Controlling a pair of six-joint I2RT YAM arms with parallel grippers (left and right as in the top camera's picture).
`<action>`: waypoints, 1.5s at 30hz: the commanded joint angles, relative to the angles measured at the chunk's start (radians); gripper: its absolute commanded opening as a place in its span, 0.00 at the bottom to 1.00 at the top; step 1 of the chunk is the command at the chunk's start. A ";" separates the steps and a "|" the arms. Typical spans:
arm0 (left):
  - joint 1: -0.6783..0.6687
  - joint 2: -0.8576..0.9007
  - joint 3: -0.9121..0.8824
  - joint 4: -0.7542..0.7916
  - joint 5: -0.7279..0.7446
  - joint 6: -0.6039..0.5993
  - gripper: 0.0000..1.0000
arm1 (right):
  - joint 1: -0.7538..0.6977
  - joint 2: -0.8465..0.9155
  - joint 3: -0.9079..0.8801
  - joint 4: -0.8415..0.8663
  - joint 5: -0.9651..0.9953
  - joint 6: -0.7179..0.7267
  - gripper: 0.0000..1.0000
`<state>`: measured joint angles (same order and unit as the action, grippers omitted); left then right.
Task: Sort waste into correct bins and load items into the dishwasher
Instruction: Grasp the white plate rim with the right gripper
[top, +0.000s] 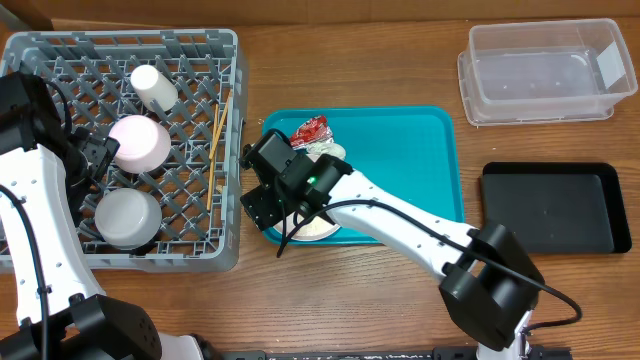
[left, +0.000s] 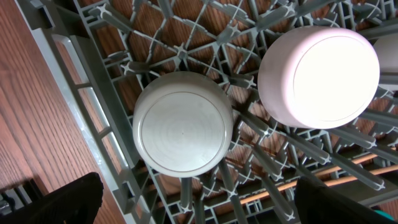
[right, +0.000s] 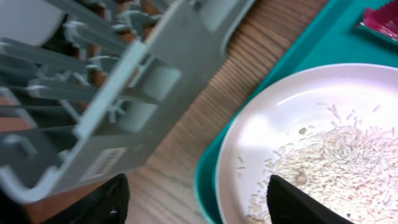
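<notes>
The grey dish rack (top: 40, 255) at the left holds a white cup (top: 153, 87), two pale bowls upside down (top: 139, 143) (top: 127, 218) and wooden chopsticks (top: 217, 140). My left gripper (left: 199, 205) is open and empty just above the rack, near the lower bowl (left: 181, 123) and the pinkish bowl (left: 318, 76). My right gripper (right: 199, 202) is open and empty, straddling the left rim of the large white plate (right: 280, 118) on the teal tray (top: 420, 140). Rice crumbs (right: 323, 162) lie on the plate. A red wrapper (top: 309, 130) lies by the plate.
The clear plastic tub (top: 545, 70) stands at the back right. The black tray (top: 555, 207) lies in front of it. The rack's corner (right: 124, 99) is close to the left of my right gripper, with a strip of wooden table between it and the teal tray.
</notes>
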<state>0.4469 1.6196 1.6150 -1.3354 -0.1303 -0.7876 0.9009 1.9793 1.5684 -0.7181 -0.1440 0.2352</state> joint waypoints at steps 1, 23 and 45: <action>0.004 -0.004 0.003 0.001 0.000 -0.024 1.00 | 0.008 0.069 -0.003 0.006 0.065 0.006 0.69; 0.004 -0.004 0.003 0.001 0.000 -0.024 1.00 | 0.042 0.156 -0.003 -0.009 0.136 0.056 0.43; 0.004 -0.004 0.003 0.001 0.000 -0.024 1.00 | 0.061 0.179 -0.012 -0.029 0.167 0.058 0.24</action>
<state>0.4469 1.6196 1.6150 -1.3350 -0.1303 -0.7876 0.9543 2.1517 1.5631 -0.7452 -0.0105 0.2871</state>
